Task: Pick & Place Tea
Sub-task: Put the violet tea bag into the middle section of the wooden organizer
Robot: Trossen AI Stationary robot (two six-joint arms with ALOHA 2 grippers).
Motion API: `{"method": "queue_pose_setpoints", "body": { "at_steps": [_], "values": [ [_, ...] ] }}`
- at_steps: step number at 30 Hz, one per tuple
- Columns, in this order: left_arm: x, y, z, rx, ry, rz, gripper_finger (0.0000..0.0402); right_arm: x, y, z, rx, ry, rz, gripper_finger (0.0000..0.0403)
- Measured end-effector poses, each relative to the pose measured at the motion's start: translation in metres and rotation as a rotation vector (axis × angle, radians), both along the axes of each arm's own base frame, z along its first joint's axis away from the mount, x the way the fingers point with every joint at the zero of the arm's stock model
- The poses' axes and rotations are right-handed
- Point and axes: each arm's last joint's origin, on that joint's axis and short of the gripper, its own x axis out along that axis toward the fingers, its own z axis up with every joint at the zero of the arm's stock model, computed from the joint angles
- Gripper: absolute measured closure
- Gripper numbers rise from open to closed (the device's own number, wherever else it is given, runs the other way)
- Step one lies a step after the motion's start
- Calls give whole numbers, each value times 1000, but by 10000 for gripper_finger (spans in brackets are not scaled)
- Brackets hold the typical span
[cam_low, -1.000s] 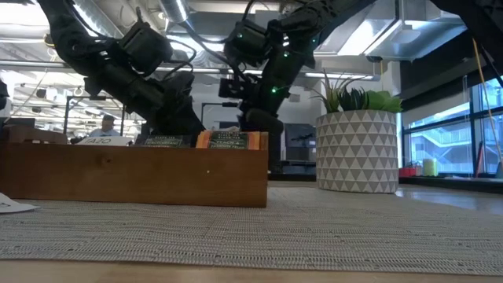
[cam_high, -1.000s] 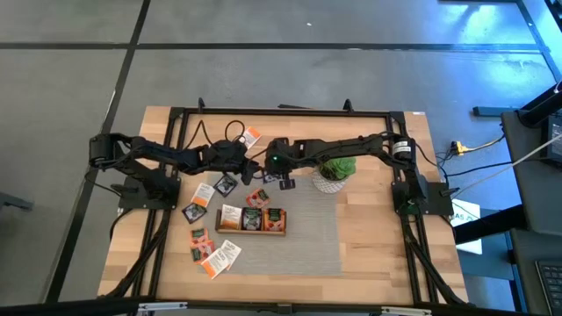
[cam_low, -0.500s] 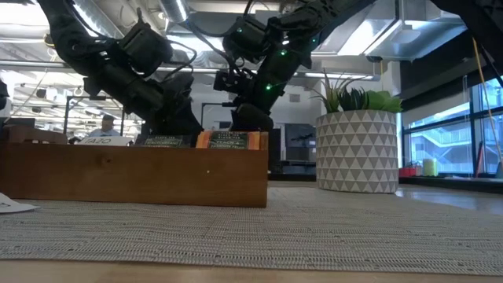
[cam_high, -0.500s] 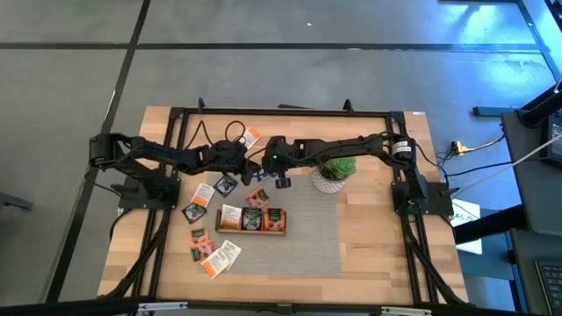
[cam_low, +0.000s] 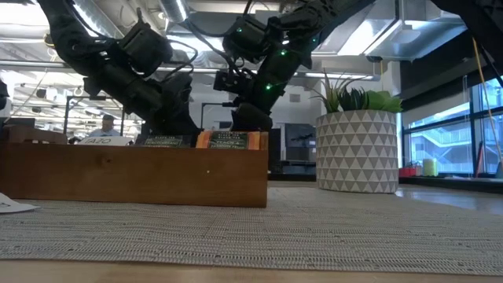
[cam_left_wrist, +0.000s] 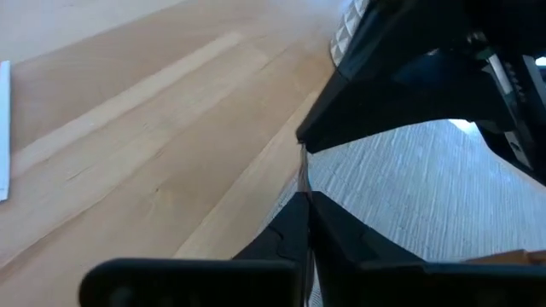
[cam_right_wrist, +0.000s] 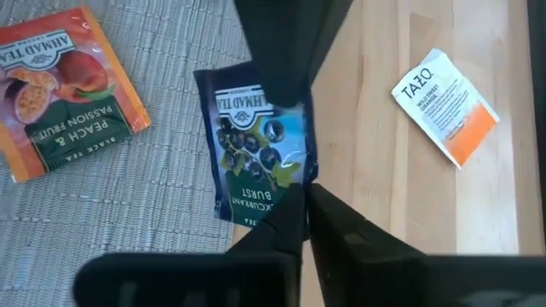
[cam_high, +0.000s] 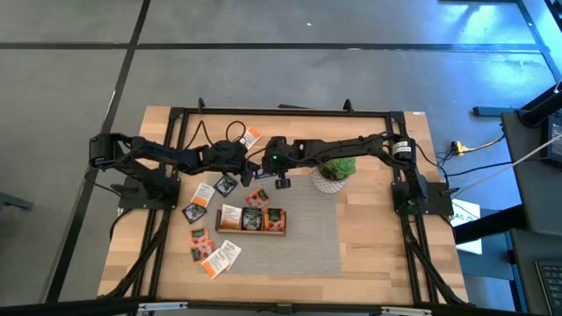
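Observation:
A dark blue tea sachet (cam_right_wrist: 260, 153) hangs in the air between my two grippers, over the far edge of the grey mat (cam_high: 307, 237). My left gripper (cam_left_wrist: 305, 226) is shut on one end of it. My right gripper (cam_right_wrist: 304, 209) is shut on the opposite end. In the left wrist view the sachet (cam_left_wrist: 302, 175) shows edge-on as a thin line. More tea sachets lie flat on the table: a peach one (cam_right_wrist: 64, 85) on the mat, a white-and-orange one (cam_right_wrist: 444, 107) on the wood, and several (cam_high: 215, 254) at the near left. My left gripper pinches the sachet's top printed edge (cam_right_wrist: 256, 98) between its two fingers (cam_right_wrist: 281, 51), coming from the table's left and slanting down. The sachet is clear of the table. My right gripper pinches the sachet's opposite, lower edge (cam_right_wrist: 286, 200) between its two fingers, coming from the table's right and slanting steeply down. The flat sachet spans the gap between the two grippers.
A wooden tray (cam_high: 252, 219) with sachets standing in its compartments sits on the mat just near of the grippers. A potted green plant (cam_high: 334, 173) stands beside the right arm. The right half of the mat and the wood beyond it are free.
My right gripper has tipped slightly at the wrist and shifted a little toward the left arm. Both arms otherwise stay where they were, and the sachets on the table have not moved.

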Motion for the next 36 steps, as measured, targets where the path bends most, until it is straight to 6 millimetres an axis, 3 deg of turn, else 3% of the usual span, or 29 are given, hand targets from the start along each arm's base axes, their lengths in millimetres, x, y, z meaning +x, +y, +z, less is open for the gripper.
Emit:
{"method": "queue_pose_setpoints", "body": {
  "at_steps": [5,10,13,16,21,28,36],
  "values": [
    [0,0,0,33,6,-26,395,-3,0,10,1,-12,-9,321],
    [-2,6,1,62,8,-29,398,-20,-2,43,-59,-18,-132,264],
    [-5,10,7,92,-24,-51,399,-34,-3,61,42,-49,-115,247],
    [-13,12,17,152,-119,-73,399,-46,-4,66,171,-100,-76,239],
    [-36,2,31,316,-382,-80,399,-58,-3,63,195,-256,-75,238],
    [-65,-25,33,459,-682,-151,399,-51,4,76,227,-571,-16,238],
    [-64,-38,38,529,-735,-206,399,-47,22,81,247,-620,30,238]
  ]
}}
